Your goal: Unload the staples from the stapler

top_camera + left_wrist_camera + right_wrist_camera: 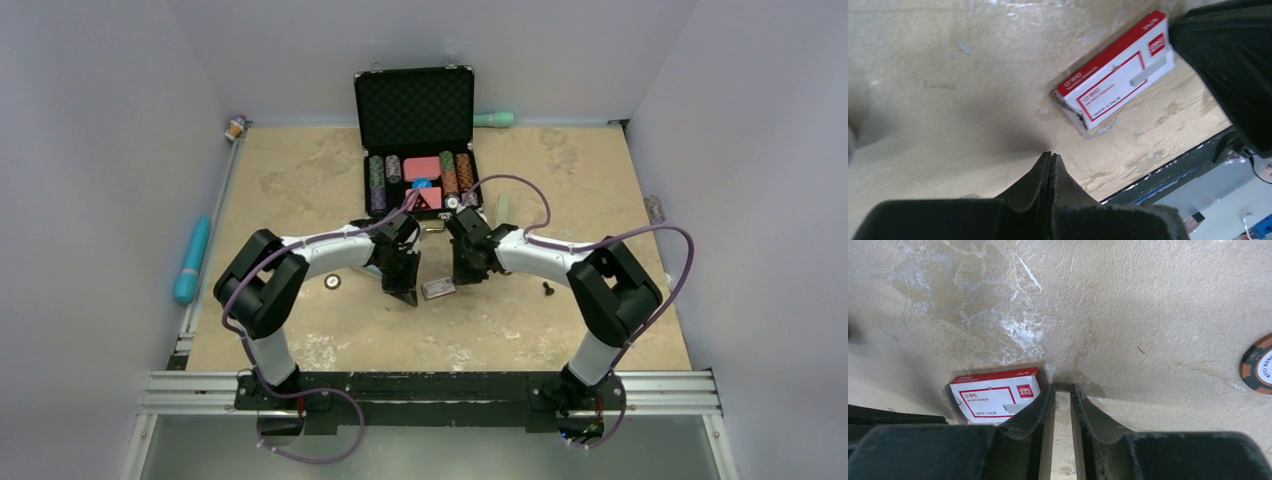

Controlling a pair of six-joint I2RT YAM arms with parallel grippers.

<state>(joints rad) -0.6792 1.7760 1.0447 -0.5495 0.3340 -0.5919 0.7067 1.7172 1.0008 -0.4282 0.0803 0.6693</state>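
Plainly, the staples (1148, 76), a short silver-grey strip, are seen only as a printed picture on the red-and-white box (1108, 85), near one end. The left gripper (1050, 159) is pressed together and empty, just beside the box. The right gripper (1062, 390) is held slightly parted, nothing between, at the box's other side. A poker chip (1260, 365) is seen well apart from the box.
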